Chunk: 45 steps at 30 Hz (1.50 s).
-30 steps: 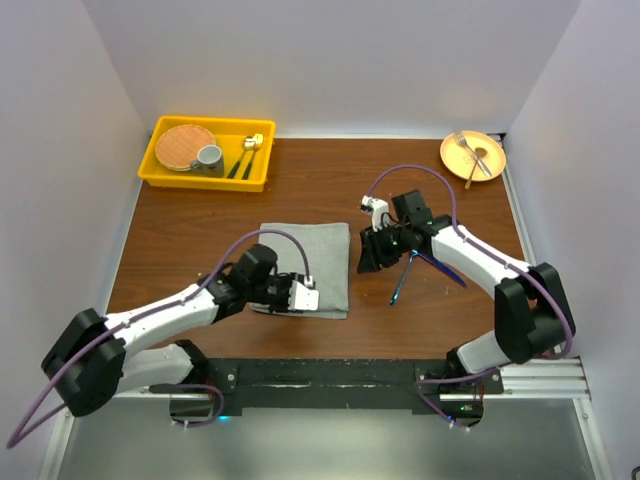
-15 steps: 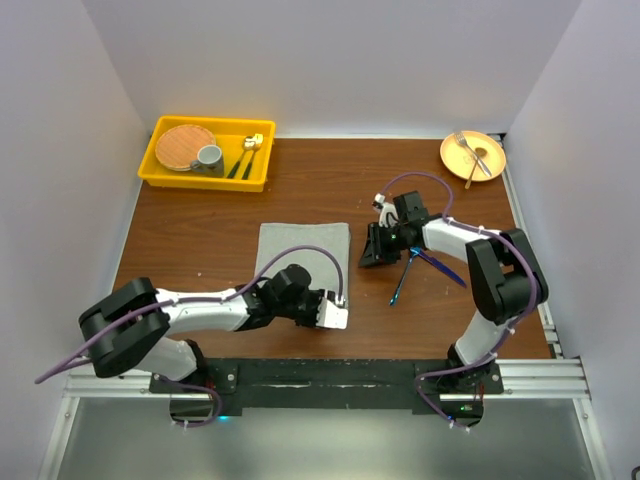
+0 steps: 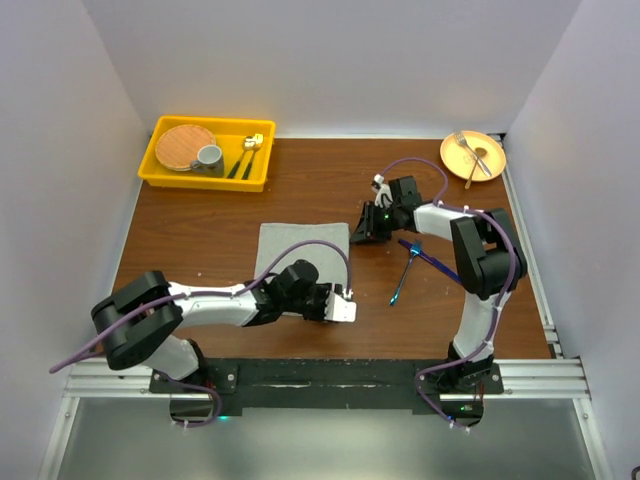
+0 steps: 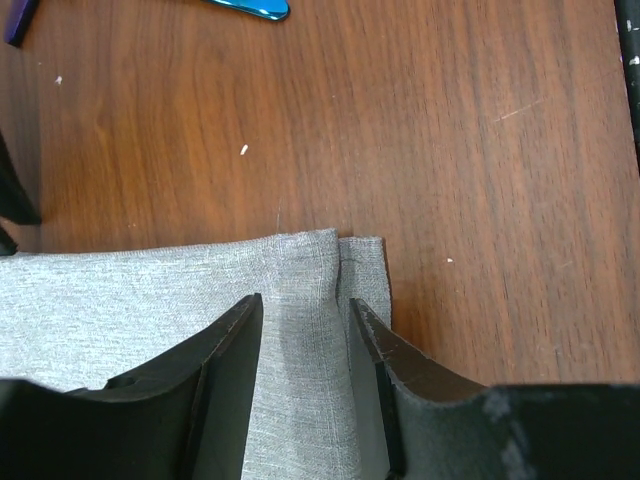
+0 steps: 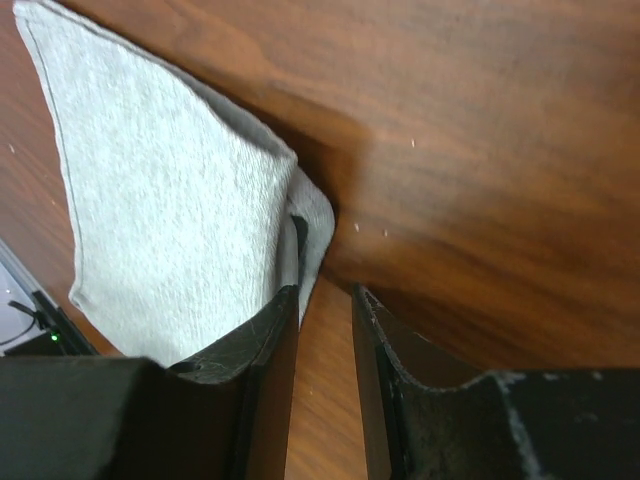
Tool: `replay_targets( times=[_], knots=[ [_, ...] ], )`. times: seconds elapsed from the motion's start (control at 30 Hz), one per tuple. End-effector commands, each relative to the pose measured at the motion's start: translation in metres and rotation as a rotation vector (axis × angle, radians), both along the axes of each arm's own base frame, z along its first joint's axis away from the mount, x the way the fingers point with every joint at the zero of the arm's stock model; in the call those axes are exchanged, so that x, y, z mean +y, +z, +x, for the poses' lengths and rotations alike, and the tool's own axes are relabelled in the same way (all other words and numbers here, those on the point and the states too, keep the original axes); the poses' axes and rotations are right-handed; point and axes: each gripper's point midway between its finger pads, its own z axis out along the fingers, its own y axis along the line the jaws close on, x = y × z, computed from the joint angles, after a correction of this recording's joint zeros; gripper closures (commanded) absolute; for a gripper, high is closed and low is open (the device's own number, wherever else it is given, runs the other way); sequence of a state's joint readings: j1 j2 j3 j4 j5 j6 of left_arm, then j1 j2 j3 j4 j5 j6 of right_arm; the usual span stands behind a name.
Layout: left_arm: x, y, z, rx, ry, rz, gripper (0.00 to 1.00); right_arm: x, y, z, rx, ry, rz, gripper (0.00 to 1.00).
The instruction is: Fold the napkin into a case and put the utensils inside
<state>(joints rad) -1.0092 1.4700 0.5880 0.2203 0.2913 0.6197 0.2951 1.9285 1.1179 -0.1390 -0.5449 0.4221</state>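
Observation:
The grey napkin (image 3: 300,250) lies folded on the table's middle. My left gripper (image 3: 347,302) stands on its near right corner. In the left wrist view its jaws (image 4: 305,300) are apart, with a strip of the napkin (image 4: 150,290) and a fold crease between them. My right gripper (image 3: 360,236) is low at the far right corner. In its own view the jaws (image 5: 323,292) stand narrowly open over bare wood, the left finger against the napkin's (image 5: 170,200) lifted edge. The blue utensils, a fork (image 3: 403,280) and a knife (image 3: 432,260), lie crossed to the right.
A yellow bin (image 3: 160,172) at the back left holds a woven plate, a grey cup (image 3: 208,156) and gold-headed cutlery (image 3: 248,150). An orange plate (image 3: 452,160) with a silver fork sits in the back right corner. White walls close in three sides.
My left gripper slid right along the napkin's near edge to its right corner. My right gripper left the utensils, moved back and left to the napkin's far right corner, and its jaws narrowed.

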Motion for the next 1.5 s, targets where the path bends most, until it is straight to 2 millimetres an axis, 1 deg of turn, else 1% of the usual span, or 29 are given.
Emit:
replay_targets(
  times=[0.0, 0.07, 0.13, 0.17, 0.2, 0.23, 0.3, 0.33, 0.37, 0.43, 0.5, 0.6, 0.67, 0.77, 0.9, 1.0, 1.1, 1.3, 1.47],
  knots=[
    [-0.019, 0.018, 0.009, -0.026, -0.001, -0.062, 0.55, 0.003, 0.006, 0.017, -0.033, -0.02, 0.019, 0.68],
    [-0.019, 0.018, 0.009, -0.023, 0.002, -0.061, 0.57, 0.006, 0.015, 0.015, -0.049, 0.006, 0.057, 0.65],
    [-0.019, 0.016, 0.01, -0.019, 0.01, -0.06, 0.57, 0.003, 0.024, 0.015, -0.059, 0.014, 0.086, 0.61],
    [-0.018, 0.016, 0.01, -0.014, 0.014, -0.057, 0.57, 0.003, 0.028, 0.015, -0.053, 0.009, 0.11, 0.56],
    [-0.018, 0.014, 0.009, -0.01, 0.016, -0.055, 0.57, 0.004, 0.033, 0.012, -0.044, 0.019, 0.145, 0.53],
    [-0.018, 0.014, 0.009, -0.008, 0.019, -0.057, 0.57, 0.0, 0.039, 0.015, -0.047, 0.007, 0.171, 0.5],
    [-0.016, 0.013, 0.008, -0.001, 0.024, -0.052, 0.57, 0.002, 0.05, 0.013, -0.043, 0.016, 0.234, 0.44],
    [-0.016, 0.012, 0.008, 0.001, 0.022, -0.05, 0.57, 0.002, 0.053, 0.012, -0.042, 0.016, 0.255, 0.42],
    [-0.016, 0.012, 0.008, 0.002, 0.023, -0.05, 0.57, 0.004, 0.062, 0.014, -0.061, 0.02, 0.282, 0.41],
    [-0.015, 0.011, 0.007, 0.003, 0.021, -0.044, 0.57, 0.008, 0.07, 0.013, -0.068, 0.034, 0.318, 0.36],
    [-0.013, 0.01, 0.007, -0.004, 0.017, -0.04, 0.57, 0.011, 0.07, 0.013, -0.048, 0.017, 0.349, 0.32],
    [-0.014, 0.009, 0.008, -0.01, 0.013, -0.038, 0.58, 0.014, 0.065, 0.013, -0.002, -0.006, 0.383, 0.29],
    [-0.014, 0.008, 0.008, -0.015, 0.009, -0.034, 0.58, 0.018, 0.069, 0.013, 0.019, -0.018, 0.418, 0.26],
    [-0.015, 0.008, 0.009, -0.018, 0.007, -0.034, 0.58, 0.022, 0.067, 0.01, 0.05, -0.032, 0.425, 0.23],
    [-0.013, 0.007, 0.009, -0.013, 0.012, -0.032, 0.58, 0.023, 0.055, 0.006, 0.091, -0.056, 0.414, 0.19],
    [-0.013, 0.007, 0.009, -0.012, 0.013, -0.032, 0.58, 0.023, 0.049, 0.003, 0.107, -0.06, 0.406, 0.16],
    [-0.012, 0.007, 0.009, -0.015, 0.016, -0.031, 0.58, 0.026, 0.046, 0.0, 0.115, -0.056, 0.399, 0.15],
    [-0.009, 0.005, 0.009, -0.007, 0.023, -0.026, 0.58, 0.034, 0.045, -0.002, 0.121, -0.051, 0.407, 0.14],
    [-0.008, 0.007, 0.01, -0.011, 0.03, -0.029, 0.59, 0.038, 0.039, -0.003, 0.132, -0.055, 0.396, 0.12]
  ],
)
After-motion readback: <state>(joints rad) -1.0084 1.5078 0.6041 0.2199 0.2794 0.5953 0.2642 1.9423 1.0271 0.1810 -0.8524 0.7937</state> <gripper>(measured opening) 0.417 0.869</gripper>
